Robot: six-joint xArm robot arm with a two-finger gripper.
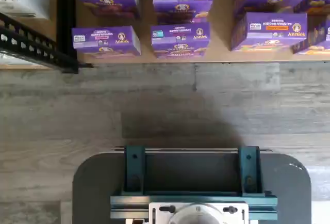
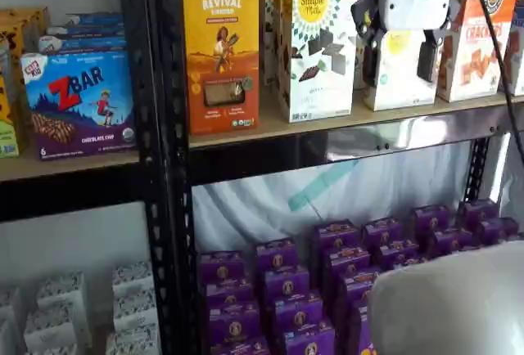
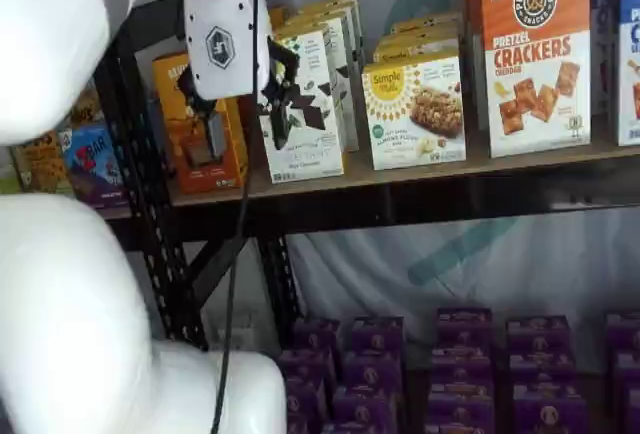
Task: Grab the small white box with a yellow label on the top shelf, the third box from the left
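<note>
The small white box (image 2: 401, 77) (image 3: 415, 114), cream-white with a round yellow sun logo, stands upright on the top shelf (image 2: 327, 130) (image 3: 450, 176). It sits between a taller white box with dark squares (image 2: 319, 48) (image 3: 310, 114) and an orange-topped crackers box (image 2: 475, 44) (image 3: 535, 54). My gripper (image 2: 399, 59) (image 3: 238, 116) hangs in front of the shelf and is open, with a plain gap between its black fingers and nothing held. In a shelf view the fingers frame the small box's front. In both shelf views it stays out in front of the boxes, apart from them.
An orange Revival box (image 2: 221, 52) stands at the shelf's left, by a black perforated upright (image 2: 164, 126). Purple boxes (image 2: 327, 281) (image 1: 180, 38) fill the low shelf below. A ZBar box (image 2: 78, 101) sits in the neighbouring bay. The arm's white body (image 3: 80, 304) fills the left foreground.
</note>
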